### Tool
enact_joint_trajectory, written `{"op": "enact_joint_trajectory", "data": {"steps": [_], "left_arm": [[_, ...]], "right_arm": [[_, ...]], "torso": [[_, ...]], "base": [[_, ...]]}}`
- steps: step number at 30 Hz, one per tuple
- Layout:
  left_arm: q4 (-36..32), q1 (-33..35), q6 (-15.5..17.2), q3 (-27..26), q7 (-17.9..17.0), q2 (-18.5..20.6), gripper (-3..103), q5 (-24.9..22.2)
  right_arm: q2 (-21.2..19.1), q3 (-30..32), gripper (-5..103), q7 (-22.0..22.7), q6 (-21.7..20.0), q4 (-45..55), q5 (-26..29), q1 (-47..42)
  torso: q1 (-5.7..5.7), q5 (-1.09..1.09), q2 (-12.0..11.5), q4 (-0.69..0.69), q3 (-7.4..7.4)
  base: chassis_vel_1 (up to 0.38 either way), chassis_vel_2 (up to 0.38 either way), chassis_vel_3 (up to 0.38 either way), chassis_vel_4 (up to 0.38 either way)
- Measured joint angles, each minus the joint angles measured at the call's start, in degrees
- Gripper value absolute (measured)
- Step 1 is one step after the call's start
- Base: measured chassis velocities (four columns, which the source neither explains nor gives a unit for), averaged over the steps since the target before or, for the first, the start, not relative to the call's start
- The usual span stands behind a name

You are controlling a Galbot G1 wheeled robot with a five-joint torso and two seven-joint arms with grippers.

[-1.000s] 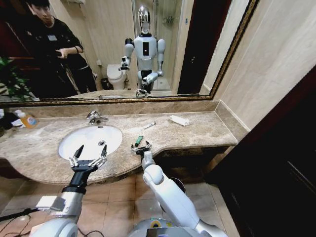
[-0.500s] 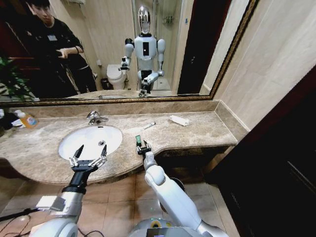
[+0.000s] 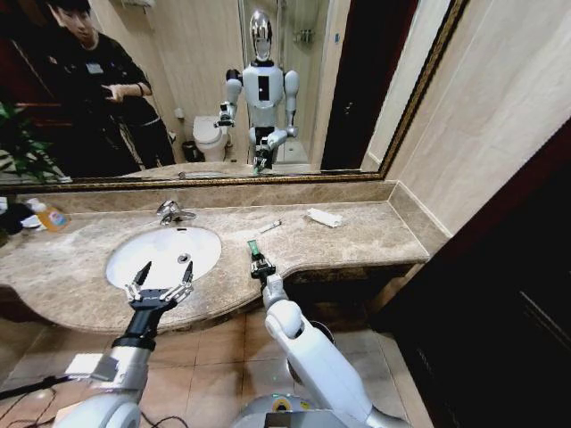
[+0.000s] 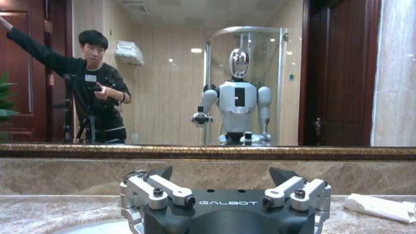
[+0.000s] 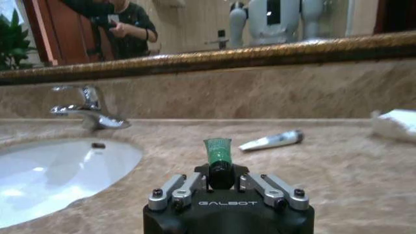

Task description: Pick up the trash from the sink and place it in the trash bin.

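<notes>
A short dark-green tube (image 3: 254,249) (image 5: 217,150) sticks up from between the fingers of my right gripper (image 3: 259,265) (image 5: 220,179), which is shut on it just above the marble counter, right of the sink (image 3: 134,267) (image 5: 46,168). My left gripper (image 3: 159,287) (image 4: 221,176) hangs open over the sink's front rim, holding nothing. A thin white tube (image 3: 270,226) (image 5: 270,141) and a flat white packet (image 3: 324,217) (image 5: 395,124) (image 4: 380,207) lie on the counter farther back. A dark round shape (image 3: 319,333) on the floor behind my right arm may be the trash bin; I cannot tell.
A chrome faucet (image 3: 171,212) (image 5: 87,109) stands behind the basin. A bottle of orange liquid (image 3: 49,216) sits at the counter's far left. The mirror (image 3: 223,89) runs along the back wall; a dark cabinet (image 3: 500,294) closes off the right side.
My right gripper, open around the green tube a second ago, has shut on it and raised it a little to the right. The left arm has not moved.
</notes>
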Motion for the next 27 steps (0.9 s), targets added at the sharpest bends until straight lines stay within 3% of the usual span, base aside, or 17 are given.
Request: {"op": "enact_joint_trajectory", "data": {"steps": [9, 16, 22, 26, 27], "left_arm": [[0.0, 0.0, 0.0, 0.0, 0.0, 0.0, 100, 0.0], [0.0, 0.0, 0.0, 0.0, 0.0, 0.0, 100, 0.0], [0.0, 0.0, 0.0, 0.0, 0.0, 0.0, 100, 0.0], [0.0, 0.0, 0.0, 0.0, 0.0, 0.0, 100, 0.0], [0.0, 0.0, 0.0, 0.0, 0.0, 0.0, 100, 0.0]], "right_arm": [[-8.4, 4.8, 21, -4.4, 2.1, 7.6, 1.5, -5.4], [-16.4, 10.4, 21, -9.5, 6.4, 14.9, 7.4, -12.7], [-17.9, 13.3, 21, -15.1, 11.6, 16.1, 9.6, -17.6], [-18.4, 18.6, 21, -23.1, 18.3, 14.4, 12.6, -23.1], [-18.4, 18.6, 21, -23.1, 18.3, 14.4, 12.6, -23.1]], "torso": [[0.00, 0.02, 0.0, 0.00, 0.00], [0.00, -0.01, 0.0, -0.02, 0.00], [0.00, 0.00, 0.0, 0.00, 0.00], [0.00, 0.00, 0.0, 0.00, 0.00], [0.00, 0.00, 0.0, 0.00, 0.00]], "base": [[0.000, 0.000, 0.000, 0.000], [0.000, 0.000, 0.000, 0.000], [0.000, 0.000, 0.000, 0.000], [0.000, 0.000, 0.000, 0.000], [0.000, 0.000, 0.000, 0.000]]}}
